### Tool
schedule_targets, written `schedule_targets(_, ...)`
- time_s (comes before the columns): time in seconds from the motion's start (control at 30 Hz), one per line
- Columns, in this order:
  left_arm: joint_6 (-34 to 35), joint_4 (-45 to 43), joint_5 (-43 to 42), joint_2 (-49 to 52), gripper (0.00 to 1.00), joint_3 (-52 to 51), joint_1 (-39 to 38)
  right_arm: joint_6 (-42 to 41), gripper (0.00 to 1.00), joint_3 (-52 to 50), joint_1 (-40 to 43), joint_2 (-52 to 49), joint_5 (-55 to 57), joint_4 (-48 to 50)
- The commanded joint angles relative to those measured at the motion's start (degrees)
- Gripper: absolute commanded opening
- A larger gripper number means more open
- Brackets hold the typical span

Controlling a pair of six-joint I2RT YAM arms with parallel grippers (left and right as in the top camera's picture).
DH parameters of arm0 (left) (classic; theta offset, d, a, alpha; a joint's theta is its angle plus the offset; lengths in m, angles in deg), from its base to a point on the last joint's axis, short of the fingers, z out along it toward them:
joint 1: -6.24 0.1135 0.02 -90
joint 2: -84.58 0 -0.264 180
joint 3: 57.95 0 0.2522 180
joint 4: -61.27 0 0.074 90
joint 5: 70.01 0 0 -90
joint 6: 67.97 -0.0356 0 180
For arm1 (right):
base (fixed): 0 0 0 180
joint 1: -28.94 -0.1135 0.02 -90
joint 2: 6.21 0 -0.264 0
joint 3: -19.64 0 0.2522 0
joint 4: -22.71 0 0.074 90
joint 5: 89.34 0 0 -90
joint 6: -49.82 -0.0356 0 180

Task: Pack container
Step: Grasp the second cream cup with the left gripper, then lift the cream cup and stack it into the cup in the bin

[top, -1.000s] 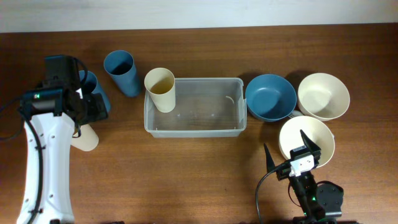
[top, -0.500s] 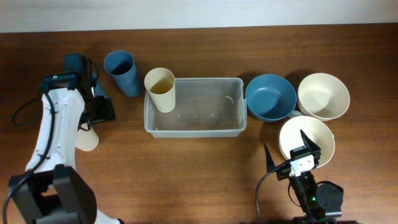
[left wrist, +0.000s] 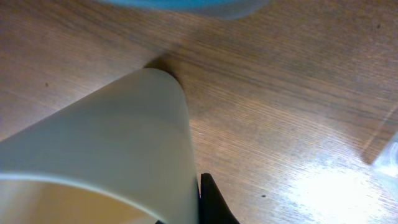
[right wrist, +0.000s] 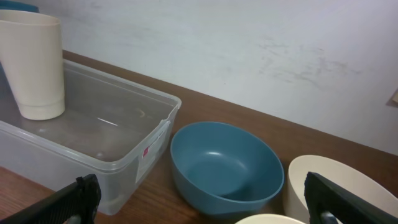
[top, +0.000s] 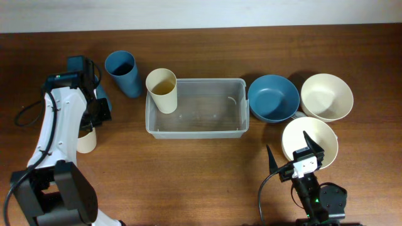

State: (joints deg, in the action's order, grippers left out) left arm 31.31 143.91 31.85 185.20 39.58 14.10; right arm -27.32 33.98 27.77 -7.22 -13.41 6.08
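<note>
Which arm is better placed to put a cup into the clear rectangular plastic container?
Left. The left gripper is shut on a cream plastic cup left of the container; the right gripper stands open and empty.

Brown wooden table (top: 201, 182) against a white wall (right wrist: 249, 50).

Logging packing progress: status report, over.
Left pincer shut on cream plastic cup standing on table. Right pincer open. Clear plastic rectangular container holds one upright cream cup. Blue plastic cup stands beside container.
</note>
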Motion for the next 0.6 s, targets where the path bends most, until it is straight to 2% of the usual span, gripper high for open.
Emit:
schedule_targets(0.0, 0.11, 0.61, 0.20, 0.52, 0.02, -0.33, 0.26, 0.20, 0.99, -0.26, -0.37, 0.22, -0.35, -0.35)
schedule_targets(0.33, 0.11, 7.34, -2.67, 0.39, 0.02, 0.92, 0.17, 0.20, 0.99, -0.26, -0.37, 0.22, -0.35, -0.35)
schedule_targets(0.43, -0.72, 9.60, -6.67, -0.09, 0.01, 2.71, 0.04, 0.20, 0.99, -0.26, -0.37, 0.22, -0.35, -0.35)
schedule_targets(0.57, -6.88, 11.82, -15.91, -2.12, 0.02, 6.73, -1.60, 0.20, 0.99, -0.26, -0.37, 0.22, -0.35, -0.35)
